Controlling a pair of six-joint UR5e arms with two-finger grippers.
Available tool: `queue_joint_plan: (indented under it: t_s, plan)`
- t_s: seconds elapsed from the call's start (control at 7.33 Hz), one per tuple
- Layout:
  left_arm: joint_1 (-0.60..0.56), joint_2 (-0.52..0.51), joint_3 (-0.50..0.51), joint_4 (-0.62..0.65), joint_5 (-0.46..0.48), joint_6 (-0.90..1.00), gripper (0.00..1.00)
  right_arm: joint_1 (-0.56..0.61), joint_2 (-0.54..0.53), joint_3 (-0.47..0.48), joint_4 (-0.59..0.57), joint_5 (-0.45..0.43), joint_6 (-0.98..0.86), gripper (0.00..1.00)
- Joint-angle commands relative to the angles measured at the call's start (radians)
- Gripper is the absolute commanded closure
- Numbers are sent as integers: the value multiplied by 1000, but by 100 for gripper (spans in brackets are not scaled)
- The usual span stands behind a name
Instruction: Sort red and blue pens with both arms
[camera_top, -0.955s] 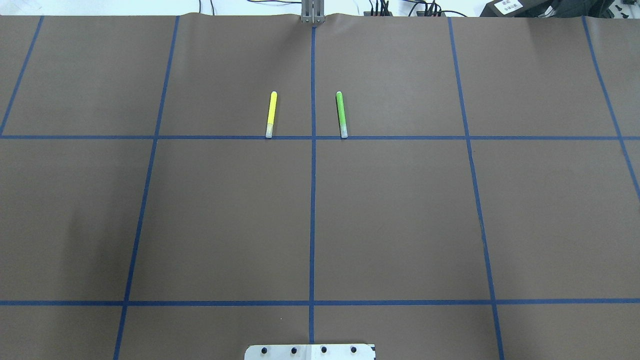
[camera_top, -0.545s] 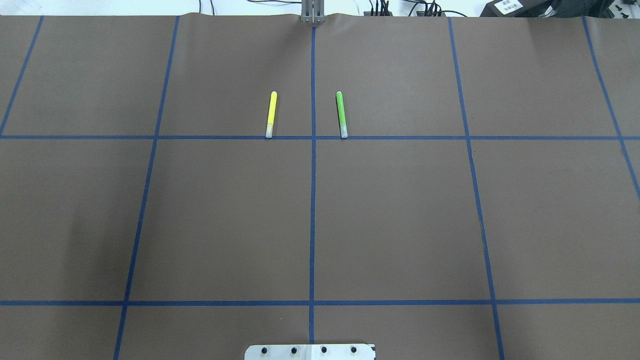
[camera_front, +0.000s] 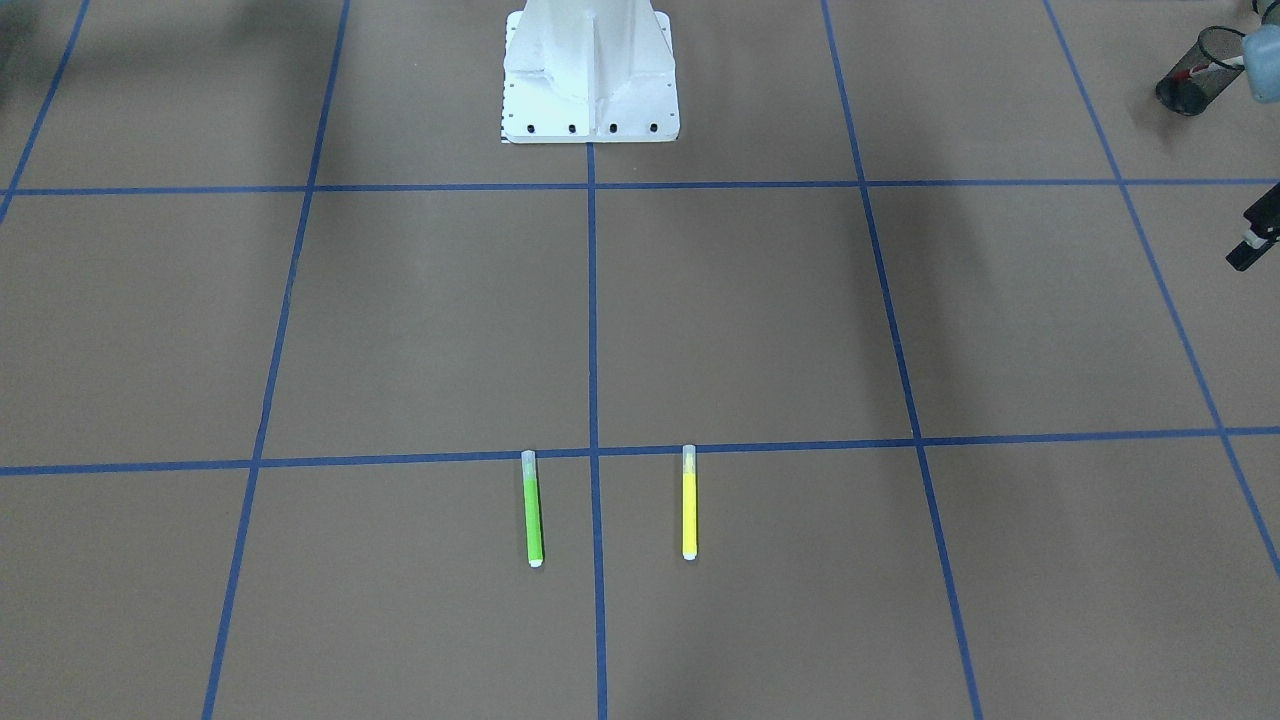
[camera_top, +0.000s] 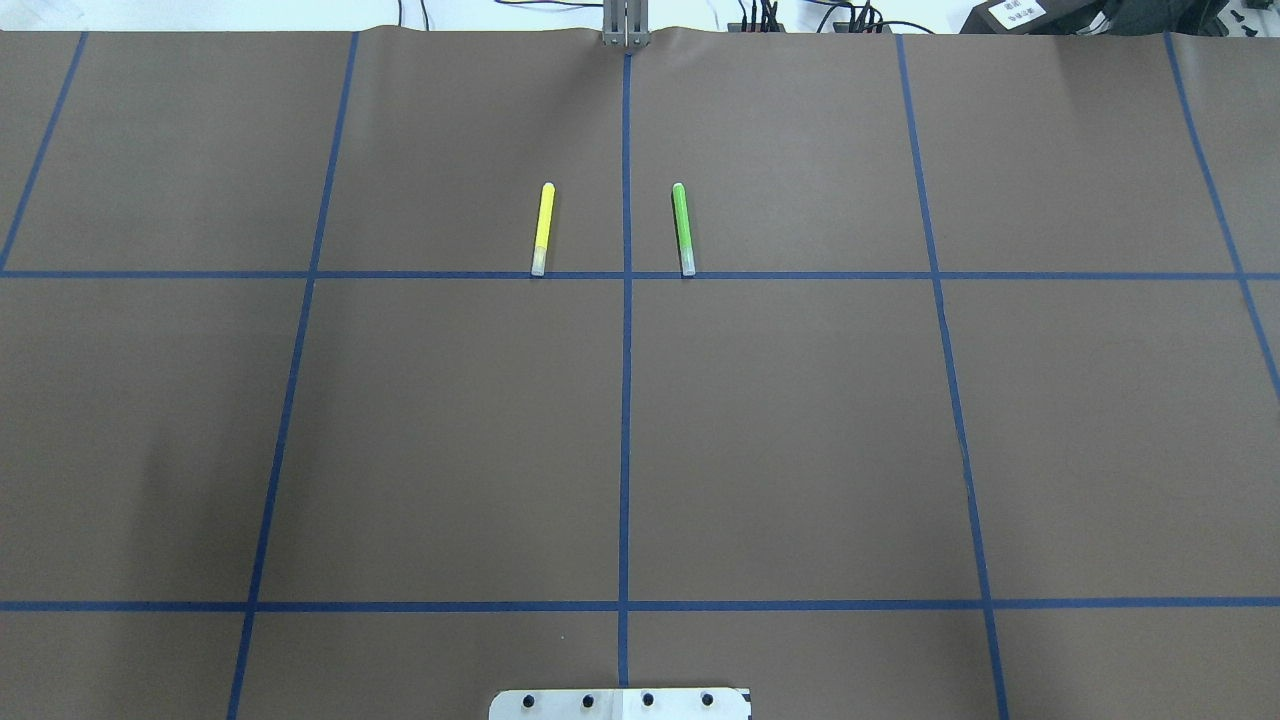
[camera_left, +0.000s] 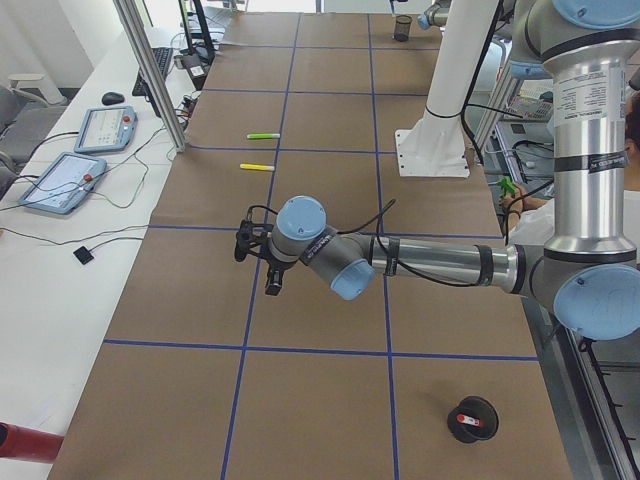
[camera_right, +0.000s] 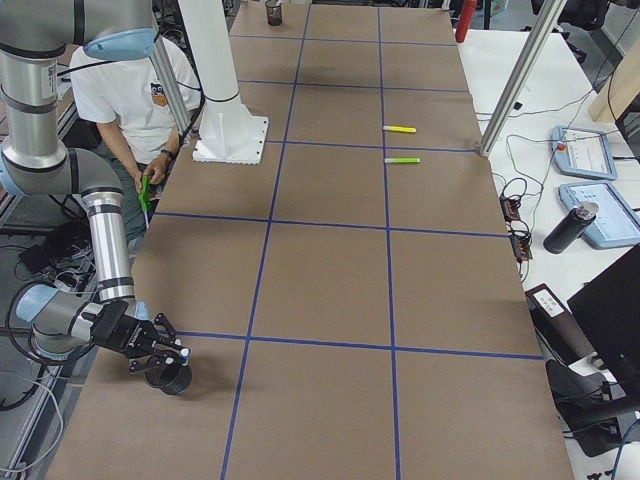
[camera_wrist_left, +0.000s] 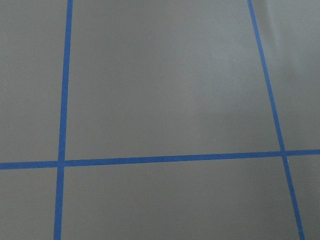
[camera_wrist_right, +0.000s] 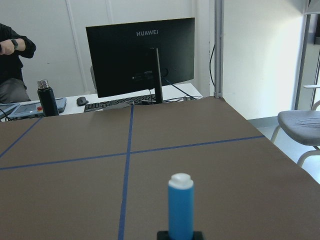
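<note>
My right end effector (camera_right: 172, 352), lower left in the right-side view, grips the blue pen (camera_wrist_right: 180, 207) at a black cup (camera_right: 175, 383); red pen (camera_left: 468, 417) lies in the other cup (camera_left: 453, 428); left end effector (camera_left: 270, 280), I can't tell its state

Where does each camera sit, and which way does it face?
Front-facing: across the table, looking down toward the robot's pedestal; left arm at the right edge.
Overhead: behind the robot, looking forward and down; only the pedestal's foot shows.
Exterior left: table's end, along it; left arm near.
Exterior right: opposite end; right arm near.
Left wrist: down at the table; no body.
Right wrist: level across the table; right gripper clasps a blue pen.
Shared: front-facing and overhead show the yellow marker and green marker.
</note>
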Motion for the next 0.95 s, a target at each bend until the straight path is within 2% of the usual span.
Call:
queue_joint_plan:
  t_s: [0.0, 0.14, 0.27, 0.82]
  plan:
    - [1, 31, -29, 0, 2, -2, 1, -2, -21, 15, -29, -113, -27, 100]
    - [3, 36, -29, 0, 4, -2, 1, -2, -78, 52, -29, -152, -40, 100]
    - [1, 36, -28, 0, 4, -2, 1, -2, -188, 152, -30, -189, -50, 100]
    - [1, 37, -29, 0, 4, -2, 1, 1, -183, 181, -124, -200, -126, 100]
